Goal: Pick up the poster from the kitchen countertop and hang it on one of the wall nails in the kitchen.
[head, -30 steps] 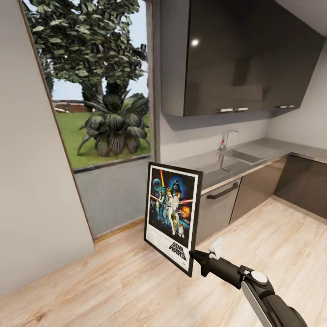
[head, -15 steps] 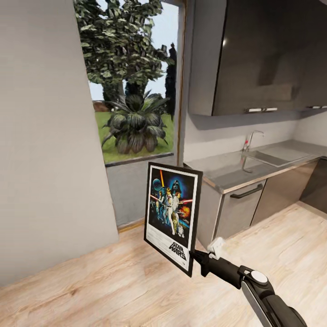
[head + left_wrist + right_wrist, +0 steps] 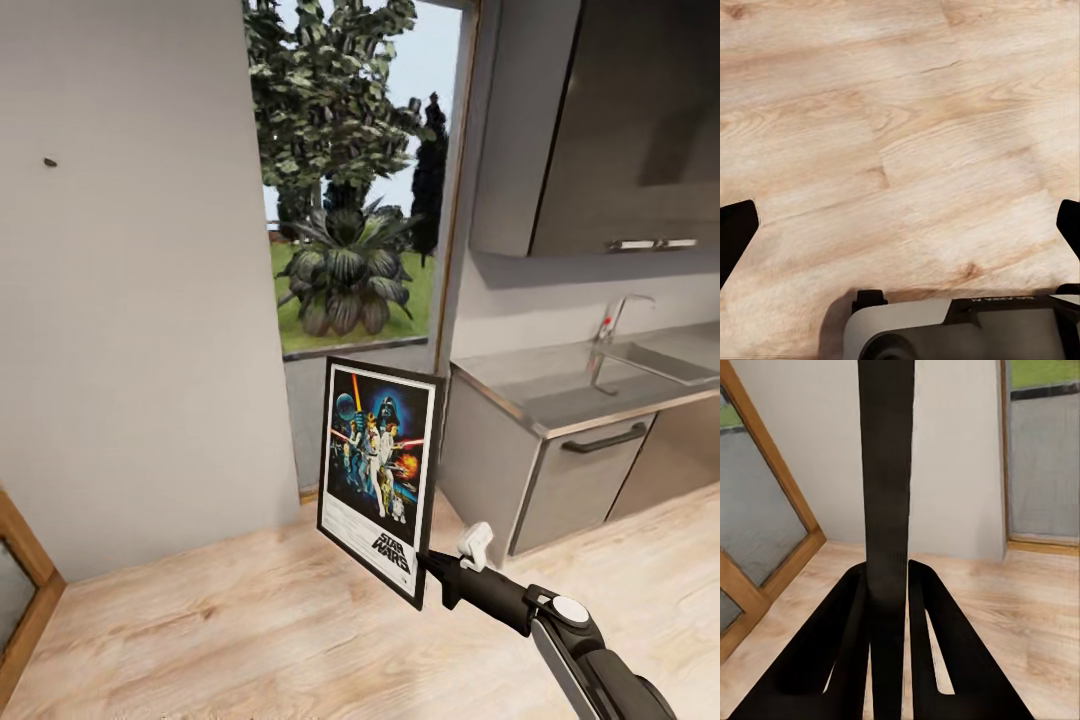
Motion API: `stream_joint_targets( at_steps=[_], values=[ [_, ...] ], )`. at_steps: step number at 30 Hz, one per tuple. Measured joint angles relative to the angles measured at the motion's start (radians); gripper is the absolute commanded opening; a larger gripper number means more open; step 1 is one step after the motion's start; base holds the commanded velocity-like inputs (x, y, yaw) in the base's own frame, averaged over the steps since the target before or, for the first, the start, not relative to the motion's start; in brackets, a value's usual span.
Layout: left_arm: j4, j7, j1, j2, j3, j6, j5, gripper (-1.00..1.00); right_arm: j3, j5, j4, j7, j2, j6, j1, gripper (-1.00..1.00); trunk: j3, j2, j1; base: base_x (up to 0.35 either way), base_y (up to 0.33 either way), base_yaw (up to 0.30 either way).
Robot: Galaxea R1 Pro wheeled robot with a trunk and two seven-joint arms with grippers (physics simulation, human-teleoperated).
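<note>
Black-framed poster is held upright above the wooden floor, left of the countertop; right gripper jaws clamp its lower edge. Left gripper fingers spread wide, empty.

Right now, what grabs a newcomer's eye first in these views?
The Star Wars poster, upright at the head view's centre, gripped at its lower corner by the right gripper above the wood floor. Behind it, the window shows trees; a small wall nail sits high on the grey wall to the left.
</note>
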Motion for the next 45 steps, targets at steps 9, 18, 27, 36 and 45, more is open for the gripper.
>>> stream_joint_targets(
  at_steps=[9,18,27,36,45],
  values=[
    [0.000,0.000,0.000,0.000,0.000,0.000,0.000,1.00,0.000,0.000,0.000,0.000,0.000,0.000,0.000,-1.00,0.000,0.000,0.000,0.000,0.000,0.293],
    [0.000,0.000,0.000,-0.001,0.000,0.000,0.000,1.00,0.000,0.000,-0.001,0.000,0.000,0.000,0.000,-1.00,0.000,0.000,0.000,0.000,0.000,0.293],
    [0.000,0.000,0.000,-0.001,0.000,0.000,0.000,1.00,0.000,0.000,-0.001,0.001,0.000,0.000,0.000,-1.00,0.000,0.000,0.000,0.000,0.000,0.293],
    [0.001,0.000,0.000,0.000,0.000,0.000,0.000,1.00,0.000,0.000,-0.001,0.001,0.000,0.000,0.000,-1.00,0.000,0.000,0.000,0.000,0.003,0.293],
    [0.000,-0.001,0.000,0.000,0.001,0.001,0.000,1.00,0.000,0.000,0.000,0.002,0.000,-0.001,0.000,-1.00,0.000,0.000,0.000,0.032,0.186,0.178]
  ],
)
